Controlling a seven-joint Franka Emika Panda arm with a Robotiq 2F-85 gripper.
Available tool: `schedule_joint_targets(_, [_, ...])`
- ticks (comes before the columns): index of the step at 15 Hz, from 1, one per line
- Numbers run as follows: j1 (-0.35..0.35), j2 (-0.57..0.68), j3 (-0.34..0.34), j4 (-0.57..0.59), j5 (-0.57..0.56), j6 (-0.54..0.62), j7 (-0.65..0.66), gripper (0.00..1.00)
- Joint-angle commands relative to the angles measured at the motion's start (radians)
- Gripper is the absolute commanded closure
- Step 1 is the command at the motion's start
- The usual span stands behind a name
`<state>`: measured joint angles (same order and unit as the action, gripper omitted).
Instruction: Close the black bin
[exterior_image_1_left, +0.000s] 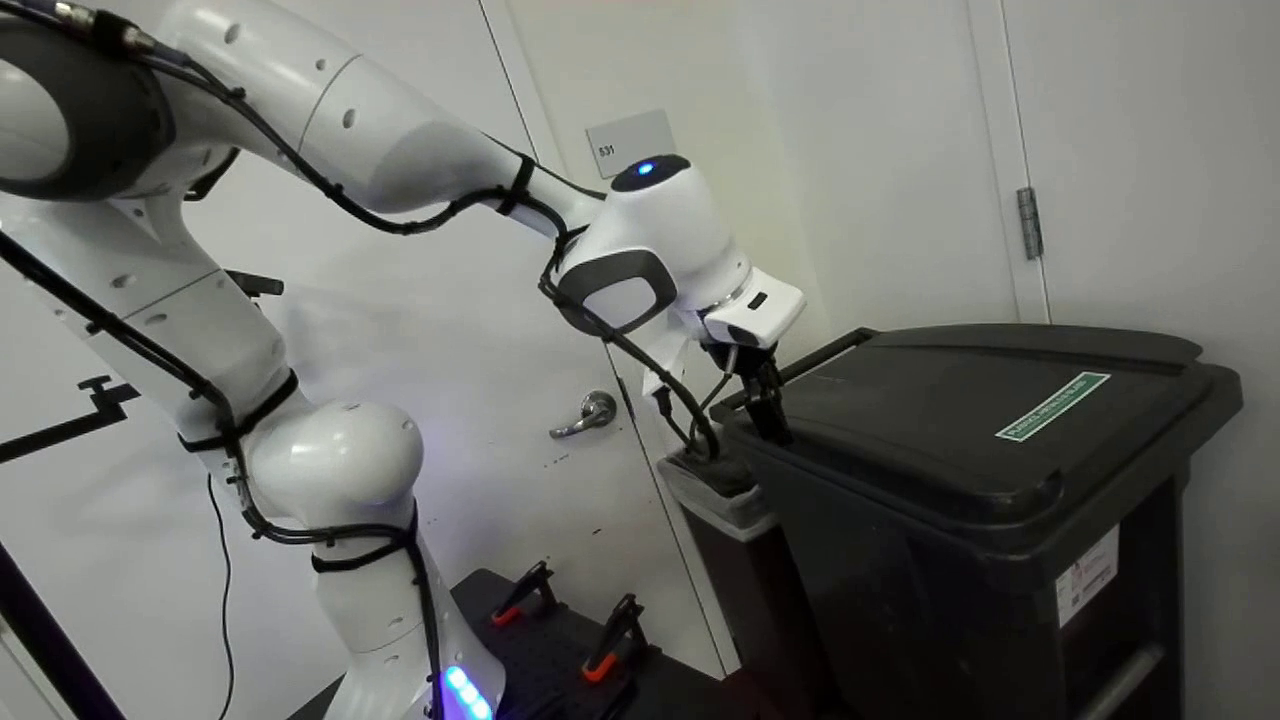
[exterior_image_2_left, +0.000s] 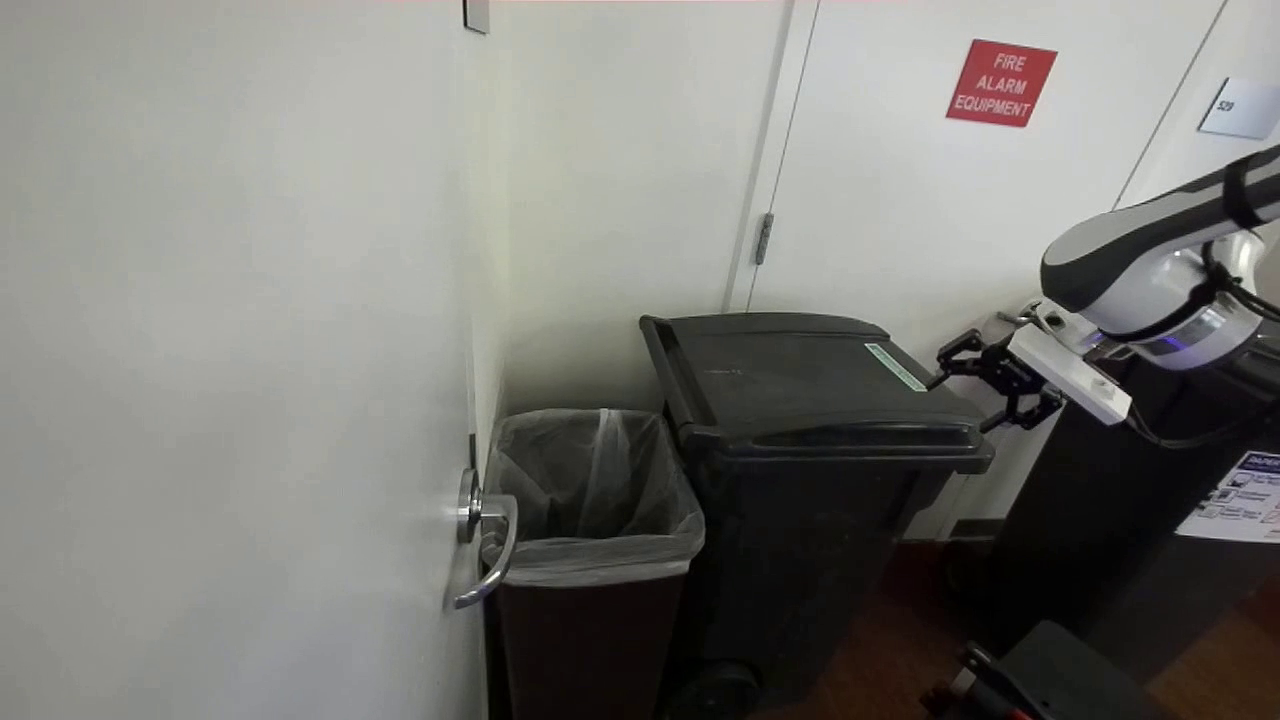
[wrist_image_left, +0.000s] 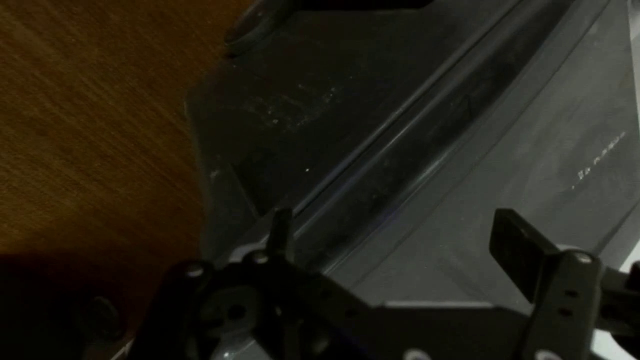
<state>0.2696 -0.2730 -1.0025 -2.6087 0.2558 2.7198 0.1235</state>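
The black bin (exterior_image_1_left: 900, 590) stands beside the wall, and its body also shows in an exterior view (exterior_image_2_left: 800, 560). Its flat lid (exterior_image_1_left: 900, 400) with the green label lies across the top in both exterior views (exterior_image_2_left: 790, 380). My gripper (exterior_image_1_left: 775, 430) is at the lid's edge on the robot's side. In an exterior view, its two fingers are spread at the lid edge near the label (exterior_image_2_left: 962, 402). In the wrist view, the open fingers (wrist_image_left: 392, 222) have the grey lid surface (wrist_image_left: 475, 215) and its grooved edge behind and between them. Nothing is held. I cannot tell whether a fingertip touches the lid.
A brown bin with a clear liner (exterior_image_2_left: 590, 640) stands beside the black bin. A door handle (exterior_image_2_left: 495, 545) sticks out near it. A dark box with a white paper (exterior_image_2_left: 1235, 500) stands under the arm. A black base table with clamps (exterior_image_1_left: 620, 640) holds the robot.
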Motion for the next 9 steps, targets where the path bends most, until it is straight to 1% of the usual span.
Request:
schedule_joint_targets(1, [-0.211, 0.027, 0.197, 0.075, -0.059, -0.175, -0.034, 0.0])
schedule_joint_targets(3, [-0.309, 0.007, 0.292, 0.091, -0.087, -0.24, -0.046, 0.0])
schedule_joint_targets(5, [-0.385, -0.003, 0.366, 0.101, -0.094, -0.285, -0.062, 0.0])
schedule_joint_targets(7, [-0.439, -0.015, 0.424, 0.09, -0.085, -0.291, -0.092, 0.0])
schedule_joint_targets(8, [-0.455, -0.019, 0.444, 0.084, -0.067, -0.297, -0.117, 0.0])
schedule_joint_targets(9, [-0.474, 0.014, 0.464, 0.09, -0.049, -0.266, -0.101, 0.0])
